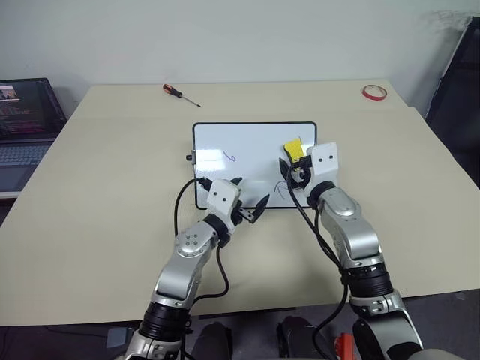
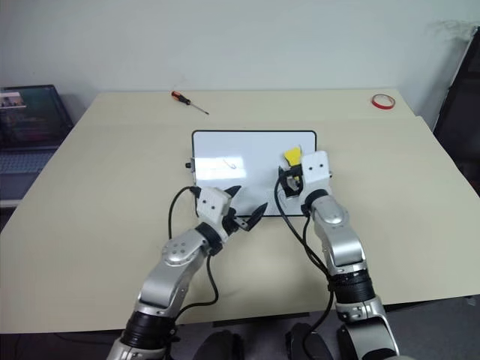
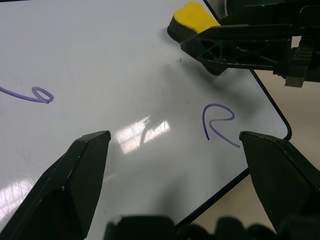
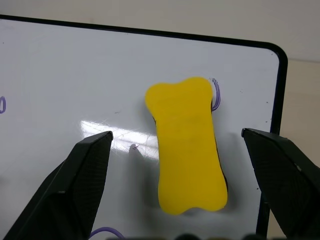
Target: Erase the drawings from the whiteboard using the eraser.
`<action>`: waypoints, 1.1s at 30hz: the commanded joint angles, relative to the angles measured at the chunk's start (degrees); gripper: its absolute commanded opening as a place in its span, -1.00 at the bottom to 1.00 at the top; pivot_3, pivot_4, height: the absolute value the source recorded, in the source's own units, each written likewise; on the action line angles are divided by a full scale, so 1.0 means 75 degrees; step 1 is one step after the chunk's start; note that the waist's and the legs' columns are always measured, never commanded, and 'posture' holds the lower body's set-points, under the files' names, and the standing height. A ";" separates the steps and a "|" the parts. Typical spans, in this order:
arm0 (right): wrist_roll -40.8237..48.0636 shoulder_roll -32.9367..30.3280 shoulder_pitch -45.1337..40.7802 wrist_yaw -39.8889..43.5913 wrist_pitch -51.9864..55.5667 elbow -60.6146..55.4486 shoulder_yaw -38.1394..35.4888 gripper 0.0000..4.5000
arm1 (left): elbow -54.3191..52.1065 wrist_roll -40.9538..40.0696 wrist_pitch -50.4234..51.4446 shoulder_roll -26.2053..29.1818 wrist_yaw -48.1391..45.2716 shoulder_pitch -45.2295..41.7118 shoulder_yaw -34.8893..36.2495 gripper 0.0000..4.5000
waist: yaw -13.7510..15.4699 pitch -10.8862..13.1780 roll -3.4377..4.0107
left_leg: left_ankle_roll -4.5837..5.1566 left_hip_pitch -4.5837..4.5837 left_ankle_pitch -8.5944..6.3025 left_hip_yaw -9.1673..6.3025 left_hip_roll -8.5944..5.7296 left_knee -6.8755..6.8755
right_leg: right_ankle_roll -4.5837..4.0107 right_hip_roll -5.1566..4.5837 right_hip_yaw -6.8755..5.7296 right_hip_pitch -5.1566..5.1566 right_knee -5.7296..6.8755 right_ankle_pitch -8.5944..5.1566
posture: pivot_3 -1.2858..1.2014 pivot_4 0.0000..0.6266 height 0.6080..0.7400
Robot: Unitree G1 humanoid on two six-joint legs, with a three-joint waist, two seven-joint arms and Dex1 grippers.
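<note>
**Eraser lies dead ahead of the open right gripper**

Head views: the whiteboard [image 1: 247, 135] lies flat on the table [image 1: 105, 195]. The yellow eraser [image 1: 295, 148] rests on the board near its right edge, just beyond the right gripper [image 1: 294, 174], whose fingers stand wide apart with nothing between them. The left gripper [image 1: 248, 196] hovers over the board's near edge, also spread and empty, farther from the eraser. The right arm is clearly the nearer one.

Left wrist view: two of the drawings show, a purple hook [image 3: 218, 122] near the board's corner and a loop [image 3: 37, 95] farther along. The eraser [image 3: 192, 16] sits beyond them, with a finger of the right gripper reaching alongside it.

Right wrist view: the eraser [image 4: 187, 142] is a bone-shaped block with its long axis running along the gripper's pointing direction, centred between the two spread fingers [image 4: 75, 185] but not touched by either. A third squiggle [image 4: 216, 95] peeks out at its far right side. I judge that closing across the narrow waist should take it.
</note>
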 commanded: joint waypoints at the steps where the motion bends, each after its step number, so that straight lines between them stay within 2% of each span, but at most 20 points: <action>1: 0.0009 0.0031 -0.0178 -0.0049 -0.0270 -0.0108 -0.0097 0.99 | -0.0328 -0.0004 -0.0124 0.0020 -0.0057 -0.0075 -0.0026 1.00 | 0.0001 0.0000 0.0000 | 0.0000 0.0000 0.0000 0.0000 0.0000 0.0000 | 0.0000 0.0000 -0.0001 0.0000 0.0000 0.0000 | 0.03 -0.52 1.00; 19: 0.0008 0.0022 -0.0176 -0.0145 -0.0265 -0.0033 -0.0250 0.99 | -0.0324 0.0014 -0.0145 -0.0005 -0.0047 -0.0059 -0.0062 1.00 | -0.0001 0.0000 0.0001 | 0.0000 0.0000 0.0000 -0.0001 0.0001 0.0000 | 0.0000 0.0000 -0.0001 0.0000 0.0000 0.0000 | 0.03 -0.52 1.00; 29: -0.0014 -0.0044 -0.0131 -0.0136 -0.0297 -0.0047 -0.0283 -0.52 | -0.0231 0.0022 -0.0158 -0.0014 -0.0040 -0.0142 -0.0047 1.00 | -0.0002 0.0000 0.0001 | 0.0000 0.0000 0.0000 -0.0001 0.0001 0.0000 | 0.0000 0.0000 -0.0001 0.0000 0.0001 0.0000 | 0.03 -0.52 1.00; 33: -0.0014 -0.0067 -0.0098 -0.0134 -0.0283 -0.0083 -0.0294 -0.57 | -0.0188 0.0007 -0.0158 0.0019 -0.0067 -0.0163 -0.0012 1.00 | -0.0002 0.0000 0.0001 | 0.0000 0.0000 0.0000 -0.0001 0.0001 0.0001 | 0.0000 0.0000 0.0000 0.0000 0.0002 0.0000 | 0.03 -0.52 1.00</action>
